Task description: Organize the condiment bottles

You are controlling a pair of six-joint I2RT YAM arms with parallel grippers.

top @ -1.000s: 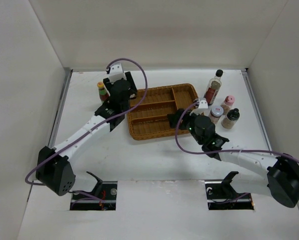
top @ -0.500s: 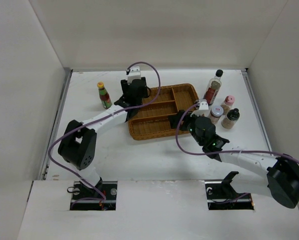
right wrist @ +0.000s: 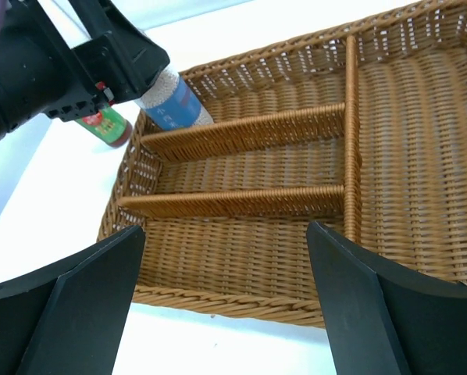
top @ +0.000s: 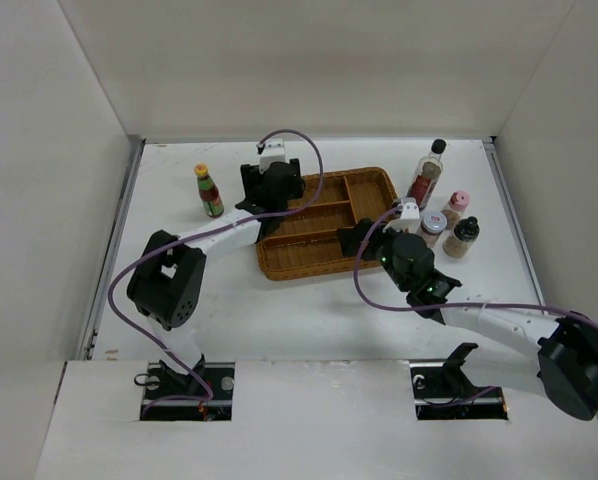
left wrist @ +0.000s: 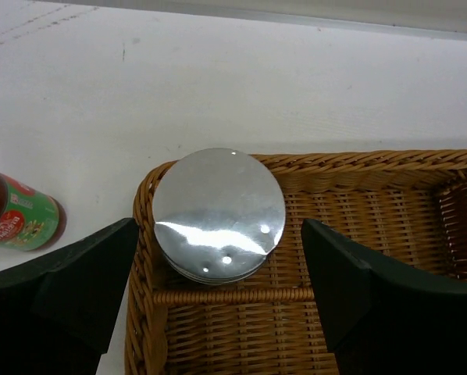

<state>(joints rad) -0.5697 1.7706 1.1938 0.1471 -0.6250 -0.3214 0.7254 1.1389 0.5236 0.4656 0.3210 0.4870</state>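
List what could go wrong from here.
The open left gripper closely flanks the jar in the far-left corner of the tray; a skewed lift might tip it. The yellow-capped sauce bottle stands just outside that corner; a leftward swing could topple it. The right gripper hovers over the same tray; the arms might collide.

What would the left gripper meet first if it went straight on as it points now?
The shiny-lidded jar in the corner of the wicker tray. It sits between the open fingers of the left gripper, so they would likely pass either side and the palm meet its lid; depth is unclear.
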